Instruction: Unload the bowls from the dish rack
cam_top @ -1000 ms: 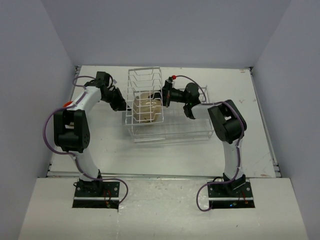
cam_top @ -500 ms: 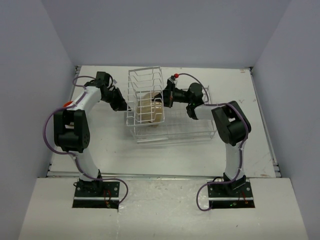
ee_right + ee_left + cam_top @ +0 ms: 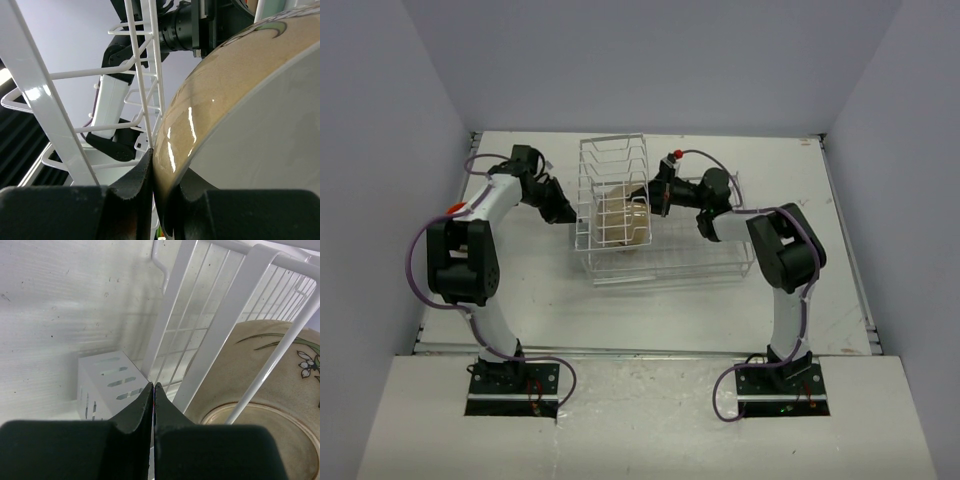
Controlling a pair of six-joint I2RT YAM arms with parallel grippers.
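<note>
Now we see the glossy, round tan bowl (image 3: 620,222) inside the white wire dish rack (image 3: 670,268); the right gripper (image 3: 152,165) pinches its rim sideways, the left gripper (image 3: 153,390) is closed, empty, beside the wires.

The tan bowl (image 3: 280,390) is running off the left wrist view's right and lower edges; overhead, the dish rack (image 3: 670,272) is partly hiding it.
</note>
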